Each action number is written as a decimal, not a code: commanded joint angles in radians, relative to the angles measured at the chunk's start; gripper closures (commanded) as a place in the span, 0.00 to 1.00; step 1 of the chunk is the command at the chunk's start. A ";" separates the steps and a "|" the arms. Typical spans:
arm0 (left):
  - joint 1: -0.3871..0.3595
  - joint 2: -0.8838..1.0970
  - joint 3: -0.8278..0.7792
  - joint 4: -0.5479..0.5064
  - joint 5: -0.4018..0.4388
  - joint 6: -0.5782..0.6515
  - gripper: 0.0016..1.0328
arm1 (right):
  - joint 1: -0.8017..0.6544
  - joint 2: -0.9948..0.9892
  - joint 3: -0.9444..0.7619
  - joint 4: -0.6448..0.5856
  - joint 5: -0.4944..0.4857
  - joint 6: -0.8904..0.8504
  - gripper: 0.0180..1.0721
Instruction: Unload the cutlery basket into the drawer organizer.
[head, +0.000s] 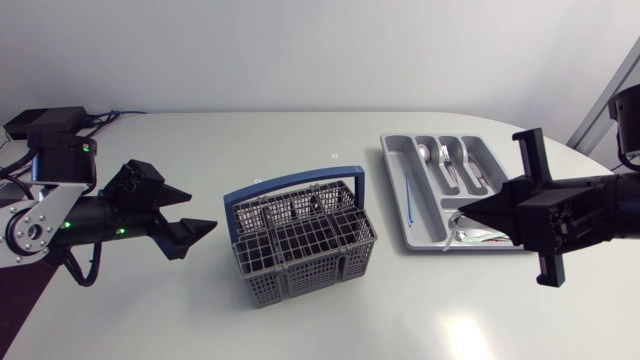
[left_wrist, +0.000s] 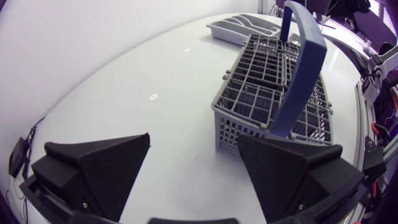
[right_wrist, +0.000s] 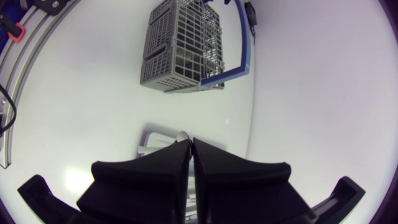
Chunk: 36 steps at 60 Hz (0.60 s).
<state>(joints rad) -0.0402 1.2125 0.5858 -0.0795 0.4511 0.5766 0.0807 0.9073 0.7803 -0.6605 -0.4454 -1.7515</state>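
Note:
The grey cutlery basket (head: 300, 240) with its blue handle (head: 290, 185) stands mid-table; a few dark pieces stick up in its rear cells. The grey drawer organizer (head: 392, 175) lies to its right and holds spoons and forks (head: 450, 165) and a thin blue stick (head: 410, 195). My left gripper (head: 197, 238) hovers open just left of the basket, with the basket (left_wrist: 261, 93) ahead of its empty fingers (left_wrist: 112, 168). My right gripper (head: 462, 212) is shut above the organizer's front compartment (right_wrist: 148, 142). A silvery bit shows at its tips (right_wrist: 191, 140); whether it is held is unclear.
A black box (head: 45, 120) with cables sits at the table's back left corner. White tabletop (head: 200, 310) runs in front of the basket and between the basket and the organizer. The basket (right_wrist: 180, 46) is well ahead of the right gripper.

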 joint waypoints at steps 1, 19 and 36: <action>0.005 0.007 -0.007 0.003 0.001 0.014 0.05 | -0.039 0.039 0.037 -0.028 -0.007 -0.120 0.95; -0.006 0.027 -0.009 0.006 0.000 0.016 0.05 | -0.099 0.185 0.091 -0.091 0.070 -0.335 0.95; 0.011 0.036 -0.003 0.004 -0.002 0.023 0.05 | -0.068 0.306 0.220 -0.180 0.160 -0.413 0.95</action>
<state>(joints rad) -0.0391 1.2289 0.5858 -0.0784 0.4480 0.5777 -0.0025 1.1736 0.9356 -0.8036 -0.3019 -2.1105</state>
